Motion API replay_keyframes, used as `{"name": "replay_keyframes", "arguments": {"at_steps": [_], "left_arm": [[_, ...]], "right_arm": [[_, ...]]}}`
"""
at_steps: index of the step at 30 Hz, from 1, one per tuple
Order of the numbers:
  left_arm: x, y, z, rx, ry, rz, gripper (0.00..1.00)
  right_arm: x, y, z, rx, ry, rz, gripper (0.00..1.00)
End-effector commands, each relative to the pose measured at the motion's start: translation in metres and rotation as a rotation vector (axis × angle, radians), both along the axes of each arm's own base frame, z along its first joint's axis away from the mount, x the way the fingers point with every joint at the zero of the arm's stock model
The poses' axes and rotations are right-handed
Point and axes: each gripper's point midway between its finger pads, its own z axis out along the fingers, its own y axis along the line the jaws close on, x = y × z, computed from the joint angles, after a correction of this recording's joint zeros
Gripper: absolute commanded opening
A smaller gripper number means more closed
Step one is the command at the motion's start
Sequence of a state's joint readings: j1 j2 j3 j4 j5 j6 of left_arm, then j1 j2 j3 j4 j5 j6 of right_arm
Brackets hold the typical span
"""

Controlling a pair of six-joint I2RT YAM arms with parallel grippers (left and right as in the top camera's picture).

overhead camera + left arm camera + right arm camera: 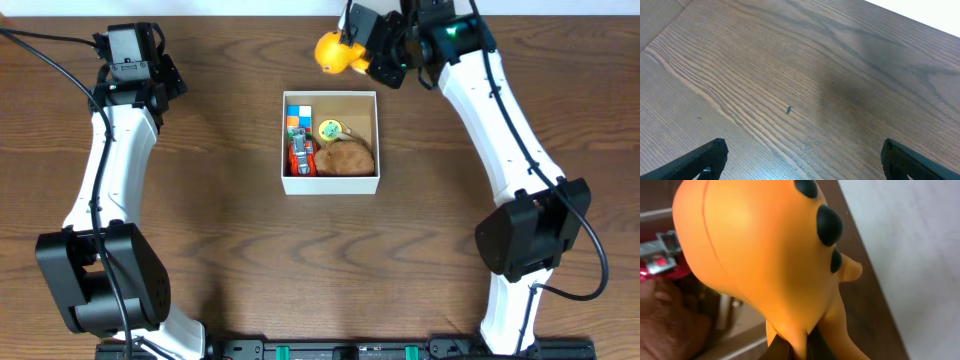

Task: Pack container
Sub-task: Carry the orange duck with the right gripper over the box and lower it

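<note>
Gripping an orange toy in the right claw, clenched on its narrow lower end, above the surface near the far edge. Keeping the box around the middle, a little toward the far edge, just near-left of the toy. Hanging the left claw released and empty over bare wood toward the far left corner.

Judging the step as carrying the toy over the box. Aiming for the bare tan patch in its far right corner, lowering well inside the walls before letting go, and avoiding the cube, car and brown lump already inside.

Failing to identify the small yellow-green thing beside the lump. Seeing the right fingers only as a dark sliver under the toy in the wrist view, with most of the box blocked.
</note>
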State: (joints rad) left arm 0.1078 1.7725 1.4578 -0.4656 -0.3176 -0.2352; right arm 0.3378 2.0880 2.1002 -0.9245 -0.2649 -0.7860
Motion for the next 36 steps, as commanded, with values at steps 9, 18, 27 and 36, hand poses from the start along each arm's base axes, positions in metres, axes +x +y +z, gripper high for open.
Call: {"name": "replay_keyframes", "arguments": {"at_steps": [9, 18, 27, 36], "left_arm": [[0.001, 0.003, 0.009, 0.011, -0.016, 0.006, 0.98], [0.001, 0.003, 0.009, 0.011, -0.016, 0.006, 0.98], [0.001, 0.003, 0.009, 0.011, -0.016, 0.006, 0.98], [0.001, 0.003, 0.009, 0.011, -0.016, 0.006, 0.98]], "right_arm": [[-0.041, 0.042, -0.01, 0.033, 0.142, 0.03, 0.01], [-0.069, 0.029, -0.064, -0.074, 0.351, 0.017, 0.01], [-0.053, 0.025, -0.097, -0.122, 0.354, -0.011, 0.01], [-0.046, 0.013, -0.122, -0.146, 0.393, -0.039, 0.02]]}}
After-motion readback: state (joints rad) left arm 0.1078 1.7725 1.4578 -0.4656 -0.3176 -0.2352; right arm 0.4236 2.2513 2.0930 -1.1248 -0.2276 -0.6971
